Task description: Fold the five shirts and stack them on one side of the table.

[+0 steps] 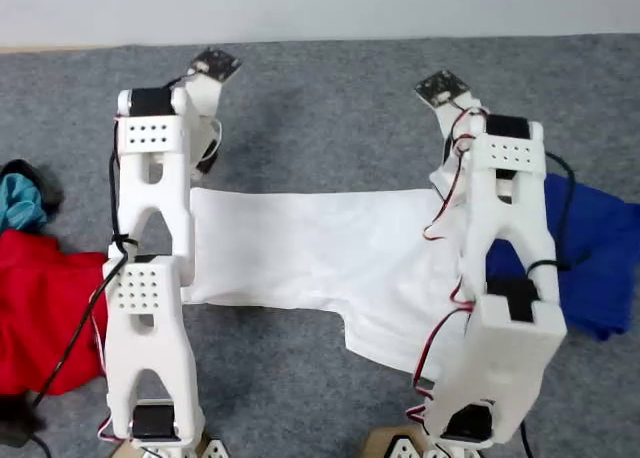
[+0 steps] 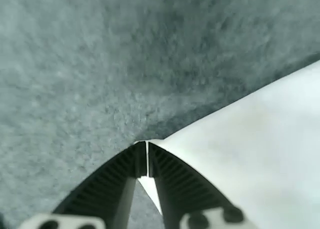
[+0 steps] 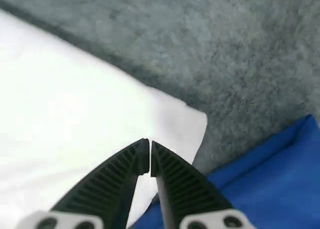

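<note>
Left fingers point(image 2: 142, 159) and right fingers point(image 3: 145, 156) each clamp the white shirt point(image 1: 320, 253), its length running side to side.

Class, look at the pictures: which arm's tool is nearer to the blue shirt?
Right. The right tool sits at a corner of the white shirt, beside the blue shirt; the left tool sits at the opposite corner, farther off.

Bare desk point(image 1: 330, 98) lies open beyond the far edge of the white shirt point(image 1: 320, 248) and in front between the left arm point(image 1: 150, 278) and right arm point(image 1: 510, 278), while the red shirt point(image 1: 40, 298) crowds the left edge and the blue shirt point(image 1: 595, 248) the right
</note>
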Available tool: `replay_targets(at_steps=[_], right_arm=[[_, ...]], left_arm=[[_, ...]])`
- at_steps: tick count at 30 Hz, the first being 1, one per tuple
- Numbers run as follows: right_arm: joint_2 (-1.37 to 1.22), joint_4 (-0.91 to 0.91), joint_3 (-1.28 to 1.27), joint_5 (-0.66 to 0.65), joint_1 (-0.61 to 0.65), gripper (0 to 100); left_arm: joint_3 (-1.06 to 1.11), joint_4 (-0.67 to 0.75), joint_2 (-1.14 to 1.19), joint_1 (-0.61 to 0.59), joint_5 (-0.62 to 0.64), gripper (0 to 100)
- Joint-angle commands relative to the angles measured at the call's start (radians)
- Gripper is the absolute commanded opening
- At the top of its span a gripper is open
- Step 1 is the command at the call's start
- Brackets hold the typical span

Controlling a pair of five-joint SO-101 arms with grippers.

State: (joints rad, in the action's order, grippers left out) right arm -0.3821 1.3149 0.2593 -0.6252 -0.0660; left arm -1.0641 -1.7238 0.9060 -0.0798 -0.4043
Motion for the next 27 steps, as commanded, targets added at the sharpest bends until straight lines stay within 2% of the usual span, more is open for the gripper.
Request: replay_targets(at_steps=[1, 5, 12, 18, 22, 27], right_arm=[[0.147, 0.093, 0.055, 0.011, 0.016, 1.8], [0.248, 0.186, 0.055, 0.011, 0.005, 1.7], [0.458, 0.308, 0.055, 0.055, -0.114, 1.7], [0.697, 0.371, 0.055, 0.058, -0.268, 1.7], [0.834, 0.394, 0.054, 0.058, -0.417, 1.8], [0.9, 0.446, 0.052, 0.057, -0.676, 1.8]], left_arm=[[0.053, -0.032, -0.167, 0.049, 0.008, 1], [0.251, -0.032, -0.311, 0.14, 0.008, 1], [0.573, -0.029, -0.516, 0.347, 0.008, 1], [0.656, -0.028, -0.543, 0.508, 0.008, 1], [0.656, -0.028, -0.52, 0.601, 0.008, 2], [0.651, -0.026, -0.479, 0.71, 0.009, 11]])
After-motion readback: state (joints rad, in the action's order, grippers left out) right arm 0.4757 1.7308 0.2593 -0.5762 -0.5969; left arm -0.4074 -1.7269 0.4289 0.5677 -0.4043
